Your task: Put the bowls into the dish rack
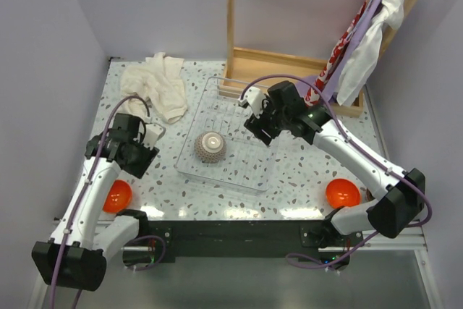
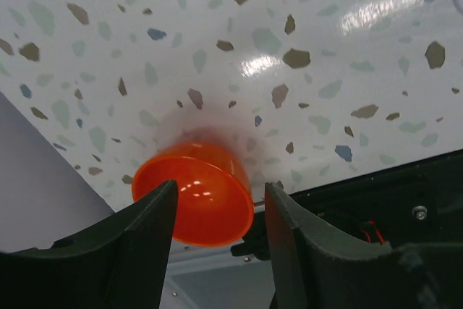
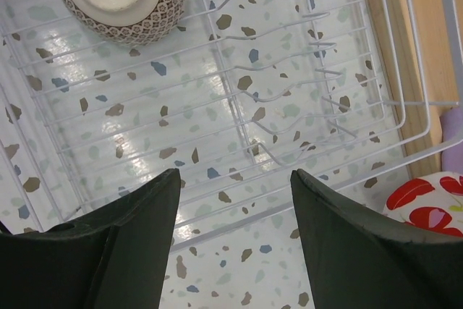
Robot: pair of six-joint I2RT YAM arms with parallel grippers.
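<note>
In the dish rack (image 1: 217,106) — one patterned bowl (image 1: 210,147), upturned.

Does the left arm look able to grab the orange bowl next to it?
Probably yes. The left gripper is open and aimed at the orange bowl, which shows between its jaws in the wrist view, and nothing stands between them.

A robot test cell dressed as a kitchen: plain lilac wall panels (image 1: 43,48) box in a white speckled terrazzo surface (image 1: 296,179). A white-and-black left arm (image 1: 87,197) and right arm (image 1: 362,158) are bolted to a black metal rail (image 1: 231,233). A clear wire dish rack (image 1: 246,164) sits there.
</note>
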